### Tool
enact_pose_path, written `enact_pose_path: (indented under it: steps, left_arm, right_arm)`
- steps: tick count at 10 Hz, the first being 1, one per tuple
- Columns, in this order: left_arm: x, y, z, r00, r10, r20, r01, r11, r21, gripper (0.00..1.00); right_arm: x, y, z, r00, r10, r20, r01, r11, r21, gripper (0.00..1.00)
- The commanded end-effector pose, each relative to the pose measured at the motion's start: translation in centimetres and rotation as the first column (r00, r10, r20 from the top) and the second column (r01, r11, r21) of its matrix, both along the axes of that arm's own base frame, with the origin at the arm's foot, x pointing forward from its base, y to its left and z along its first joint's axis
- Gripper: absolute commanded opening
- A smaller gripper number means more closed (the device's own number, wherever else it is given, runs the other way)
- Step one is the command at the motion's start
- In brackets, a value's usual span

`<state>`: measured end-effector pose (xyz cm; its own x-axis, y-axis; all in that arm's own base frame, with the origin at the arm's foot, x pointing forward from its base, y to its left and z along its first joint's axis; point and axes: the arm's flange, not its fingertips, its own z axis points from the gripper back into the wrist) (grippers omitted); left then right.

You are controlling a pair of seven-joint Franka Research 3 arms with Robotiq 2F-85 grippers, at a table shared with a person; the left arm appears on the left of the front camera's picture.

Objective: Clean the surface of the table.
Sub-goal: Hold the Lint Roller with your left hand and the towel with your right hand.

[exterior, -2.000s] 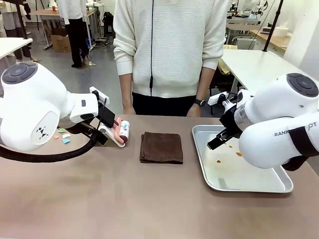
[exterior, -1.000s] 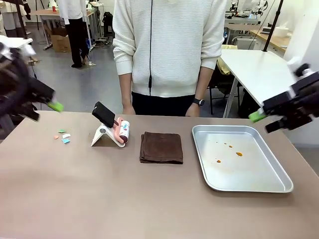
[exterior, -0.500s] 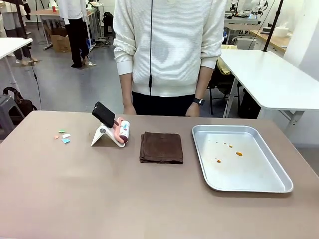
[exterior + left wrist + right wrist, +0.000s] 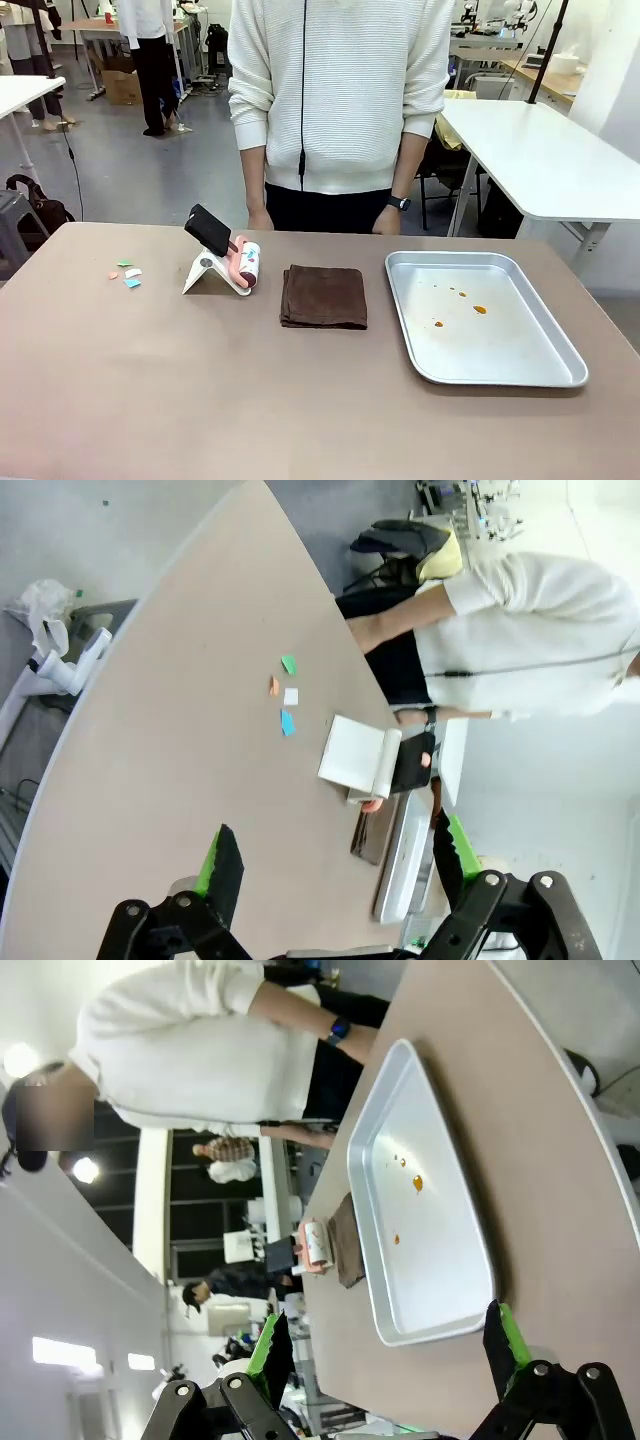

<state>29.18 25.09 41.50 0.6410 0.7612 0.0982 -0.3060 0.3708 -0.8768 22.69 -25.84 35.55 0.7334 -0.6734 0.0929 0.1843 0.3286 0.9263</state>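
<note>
The brownish-taupe table (image 4: 200, 390) carries a few small coloured paper scraps (image 4: 125, 274) at its far left and orange-brown stains (image 4: 470, 305) inside a steel tray (image 4: 560, 372) at the right. A folded brown cloth (image 4: 323, 296) lies in the middle, beside a lint roller (image 4: 246, 266) resting on a white stand with a black handle. My left gripper (image 4: 335, 865) hangs open high above the table's (image 4: 170, 740) left end, the scraps (image 4: 285, 695) far below. My right gripper (image 4: 385, 1350) is open above the tray's (image 4: 385, 1305) side, with nothing between its fingers.
A person in a white sweater (image 4: 340, 90) stands at the far edge behind the cloth, hands down behind the table. White tables (image 4: 540, 150) stand behind on the right. The near half of the table top is bare except for the near part of the tray at the right.
Both arms, which stood over the table two seconds ago, have swung outward and up and left the front view. The things on the table have not moved.
</note>
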Motion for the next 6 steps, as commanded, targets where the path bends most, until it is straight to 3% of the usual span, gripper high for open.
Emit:
enact_pose_path:
  steps: [1,2,3,6]
  left_arm:
    - [-4.0,-7.0,-3.2,0.999,0.052,0.000,-0.052,0.999,-0.009,1.00]
    - [-3.6,-7.9,-3.4,0.998,0.061,-0.027,-0.060,0.998,0.027,1.00]
    - [0.1,0.2,-0.3,1.000,0.027,-0.008,-0.027,1.000,-0.015,1.00]
    - [0.1,0.2,-0.3,1.000,0.027,-0.008,-0.027,1.000,-0.015,1.00]
  right_arm:
    - [-0.3,2.5,-2.6,0.999,-0.032,0.036,0.032,0.999,0.022,1.00]
    - [-0.4,2.6,-2.7,0.996,-0.073,0.045,0.075,0.996,-0.049,1.00]
    - [0.1,-0.2,-1.4,1.000,-0.020,-0.006,0.020,1.000,0.021,1.00]
    - [0.1,-0.2,-1.4,1.000,-0.020,-0.006,0.020,1.000,0.021,1.00]
